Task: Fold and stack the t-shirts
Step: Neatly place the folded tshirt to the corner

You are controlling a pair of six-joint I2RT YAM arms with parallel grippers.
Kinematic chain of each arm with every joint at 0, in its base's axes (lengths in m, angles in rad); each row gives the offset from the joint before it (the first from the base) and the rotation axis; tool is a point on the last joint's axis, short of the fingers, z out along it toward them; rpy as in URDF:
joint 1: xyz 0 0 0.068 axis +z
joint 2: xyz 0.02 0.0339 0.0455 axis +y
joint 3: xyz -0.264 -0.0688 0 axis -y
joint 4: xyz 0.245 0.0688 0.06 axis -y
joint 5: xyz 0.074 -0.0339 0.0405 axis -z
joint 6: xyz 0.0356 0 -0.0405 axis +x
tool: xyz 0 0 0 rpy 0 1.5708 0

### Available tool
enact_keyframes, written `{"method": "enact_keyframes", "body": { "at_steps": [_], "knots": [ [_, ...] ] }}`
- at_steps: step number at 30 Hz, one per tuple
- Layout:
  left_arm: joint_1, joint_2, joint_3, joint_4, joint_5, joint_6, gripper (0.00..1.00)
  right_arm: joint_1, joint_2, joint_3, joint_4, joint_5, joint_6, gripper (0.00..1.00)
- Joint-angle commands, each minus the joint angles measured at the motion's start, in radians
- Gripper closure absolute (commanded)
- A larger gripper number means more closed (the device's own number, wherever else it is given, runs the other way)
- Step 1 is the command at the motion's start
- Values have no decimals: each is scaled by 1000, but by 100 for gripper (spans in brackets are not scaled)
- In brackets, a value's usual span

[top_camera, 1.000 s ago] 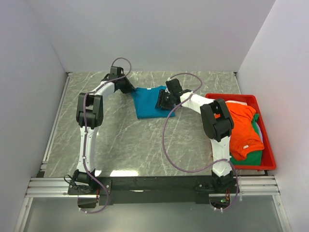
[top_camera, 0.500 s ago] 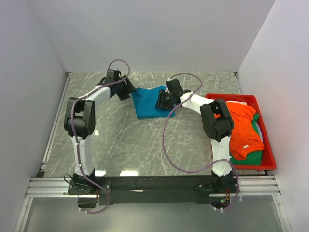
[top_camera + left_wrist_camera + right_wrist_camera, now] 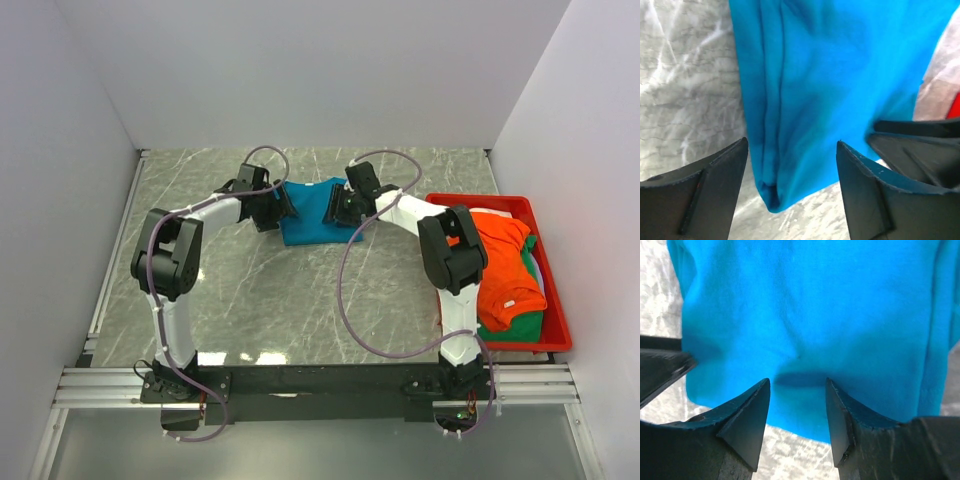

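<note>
Marble table (image 3: 250, 290), squarish teal t-shirt (image 3: 308, 212) askew

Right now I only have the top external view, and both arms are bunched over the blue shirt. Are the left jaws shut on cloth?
Observer: No. The left wrist view shows the left jaws open, with a folded corner of the blue shirt lying in the gap between them.
Operator: And the right jaws?
Observer: The right wrist view shows them open too. The shirt's edge runs across the gap between them, and nothing is pinched.
Operator: Is the cloth flat there?
Observer: It is mostly smooth, with one small dark crease just ahead of that gap.
</note>
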Motion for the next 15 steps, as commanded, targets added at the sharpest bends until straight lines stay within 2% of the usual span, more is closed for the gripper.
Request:
{"method": "enact_keyframes", "body": {
  "at_steps": [1,8,12,13,15],
  "knots": [
    [-22,47,73,-47,-35,56,25,-18,-108,-4,-10,12,21,44],
    [-45,143,185,-167,-157,85,35,-22,-235,-79,26,12,43,44],
    [-49,182,248,-245,-267,106,47,-19,-368,-182,66,13,63,44],
    [-49,191,282,-262,-289,117,61,-16,-393,-230,81,13,73,44],
    [-49,214,317,-306,-355,131,74,-4,-476,-284,90,25,80,44]
  ]
}}
